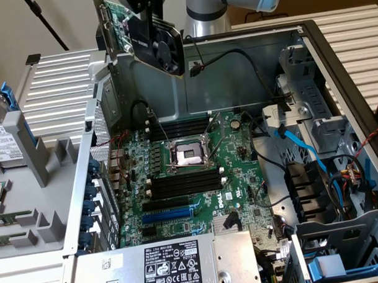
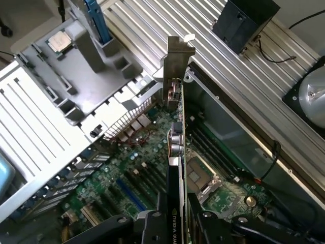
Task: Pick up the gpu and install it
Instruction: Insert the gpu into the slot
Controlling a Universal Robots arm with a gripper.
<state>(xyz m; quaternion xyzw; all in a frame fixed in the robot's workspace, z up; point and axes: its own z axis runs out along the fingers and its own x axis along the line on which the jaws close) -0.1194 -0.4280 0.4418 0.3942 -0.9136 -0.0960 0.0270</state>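
Observation:
The gpu [image 1: 149, 40] hangs in the air above the back left corner of the open computer case, its black fan shroud facing the exterior camera and its bare green board end at the left. My gripper [image 1: 144, 9] is shut on its upper edge. In the wrist view the gpu [image 2: 175, 152] appears edge-on, silver bracket [image 2: 179, 56] at the far end, clamped between the fingers of the gripper [image 2: 175, 226]. Below it lies the green motherboard [image 1: 240, 177] with its blue expansion slot [image 1: 173, 214] toward the case front.
The case's back wall [image 1: 236, 71] and perforated side wall [image 1: 102, 138] flank the card. A power supply [image 1: 174, 260] sits at the front, and a drive cage [image 1: 341, 242] with a blue cable [image 1: 301, 150] at the right. A grey parts tray [image 2: 86, 76] and a hard drive [image 1: 3, 142] lie outside.

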